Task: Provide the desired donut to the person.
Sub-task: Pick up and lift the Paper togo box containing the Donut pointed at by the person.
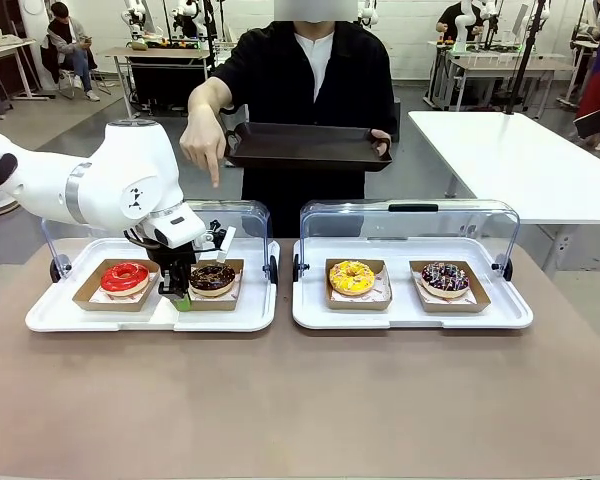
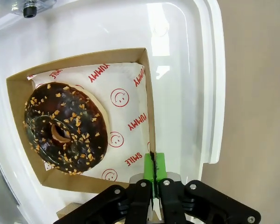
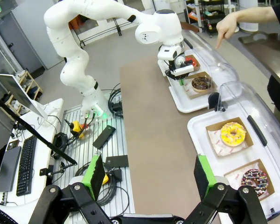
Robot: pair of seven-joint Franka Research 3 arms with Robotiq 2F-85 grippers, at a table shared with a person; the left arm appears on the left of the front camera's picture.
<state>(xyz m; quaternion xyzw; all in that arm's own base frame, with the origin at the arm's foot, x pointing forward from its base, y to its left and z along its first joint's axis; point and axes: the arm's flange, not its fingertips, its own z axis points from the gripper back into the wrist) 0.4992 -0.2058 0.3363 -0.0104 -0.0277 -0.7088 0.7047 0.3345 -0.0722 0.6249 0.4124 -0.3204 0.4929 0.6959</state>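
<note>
A chocolate donut [image 1: 212,277] [image 2: 65,128] with nut crumbs lies in a brown cardboard box [image 2: 148,88] on the left white tray [image 1: 100,318]. My left gripper [image 1: 183,296] [image 2: 153,169] is shut, its green pads pinching the box's near wall beside the donut. Across the table the person holds a dark tray [image 1: 305,145] in one hand, while the other hand [image 1: 205,150] [image 3: 226,28] points a finger down toward the chocolate donut. My right gripper [image 3: 149,172] hangs open, high above the table's near side, nothing between its fingers.
A red donut [image 1: 125,276] sits in its own box left of my left gripper. On the right white tray [image 1: 410,318] lie a yellow donut [image 1: 352,276] [image 3: 233,133] and a sprinkled chocolate donut [image 1: 445,278] [image 3: 254,178]. Both clear lids [image 1: 410,215] stand open behind the trays.
</note>
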